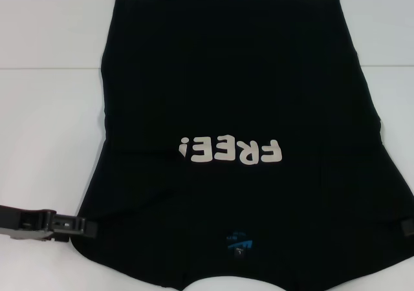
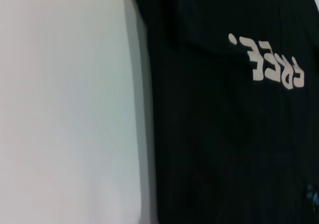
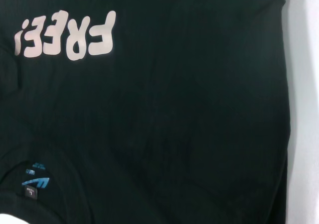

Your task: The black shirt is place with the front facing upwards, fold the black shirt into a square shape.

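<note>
Head view shows the black shirt [image 1: 239,90] spread front-up on the white counter [image 1: 45,142], cream letters "FREE!" [image 1: 231,150] reading upside down and a small blue neck label [image 1: 240,244] near the collar. Its long axis runs away from the robot, collar nearest, hem farthest. The left gripper [image 1: 87,227] sits at the shirt's near left edge, the right gripper [image 1: 407,228] at the near right edge, barely visible; whether either pair of jaws is open or closed, I cannot tell.
</note>
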`<state>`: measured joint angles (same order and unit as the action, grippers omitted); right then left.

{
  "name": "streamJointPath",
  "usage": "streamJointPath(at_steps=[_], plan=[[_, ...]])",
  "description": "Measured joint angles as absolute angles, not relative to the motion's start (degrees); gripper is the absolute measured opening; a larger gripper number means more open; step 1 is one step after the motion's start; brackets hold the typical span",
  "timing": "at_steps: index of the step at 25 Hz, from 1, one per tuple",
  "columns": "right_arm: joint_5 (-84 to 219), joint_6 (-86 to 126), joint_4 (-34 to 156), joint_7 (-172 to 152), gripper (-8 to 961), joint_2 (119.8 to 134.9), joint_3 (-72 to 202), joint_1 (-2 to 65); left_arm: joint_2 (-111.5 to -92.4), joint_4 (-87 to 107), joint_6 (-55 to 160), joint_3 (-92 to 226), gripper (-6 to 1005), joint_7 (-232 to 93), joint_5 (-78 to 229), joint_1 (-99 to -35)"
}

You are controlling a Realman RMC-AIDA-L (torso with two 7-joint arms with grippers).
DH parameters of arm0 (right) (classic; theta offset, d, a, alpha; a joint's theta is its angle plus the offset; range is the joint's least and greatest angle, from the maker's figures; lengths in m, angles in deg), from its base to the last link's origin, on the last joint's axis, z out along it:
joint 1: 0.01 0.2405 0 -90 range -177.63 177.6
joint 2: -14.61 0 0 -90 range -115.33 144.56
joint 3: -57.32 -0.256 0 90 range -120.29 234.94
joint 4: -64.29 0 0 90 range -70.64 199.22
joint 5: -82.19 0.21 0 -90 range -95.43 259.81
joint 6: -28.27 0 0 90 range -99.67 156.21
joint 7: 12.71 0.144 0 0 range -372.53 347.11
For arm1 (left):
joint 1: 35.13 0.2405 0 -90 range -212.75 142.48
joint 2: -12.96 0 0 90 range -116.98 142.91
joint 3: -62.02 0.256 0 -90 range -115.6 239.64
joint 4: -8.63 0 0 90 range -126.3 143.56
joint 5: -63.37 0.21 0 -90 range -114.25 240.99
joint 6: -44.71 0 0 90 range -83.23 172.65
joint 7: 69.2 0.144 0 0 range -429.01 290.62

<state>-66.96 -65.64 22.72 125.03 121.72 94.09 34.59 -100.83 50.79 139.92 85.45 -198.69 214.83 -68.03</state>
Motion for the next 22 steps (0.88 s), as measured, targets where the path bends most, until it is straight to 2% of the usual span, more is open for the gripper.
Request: streamJointPath(at_steps=[22], plan=[[-66.9,-66.4,22.7,125.0,735,121.91,94.1,34.4,-101.98,51.7,135.9,90.7,709,-200.7,214.9,-68.4]])
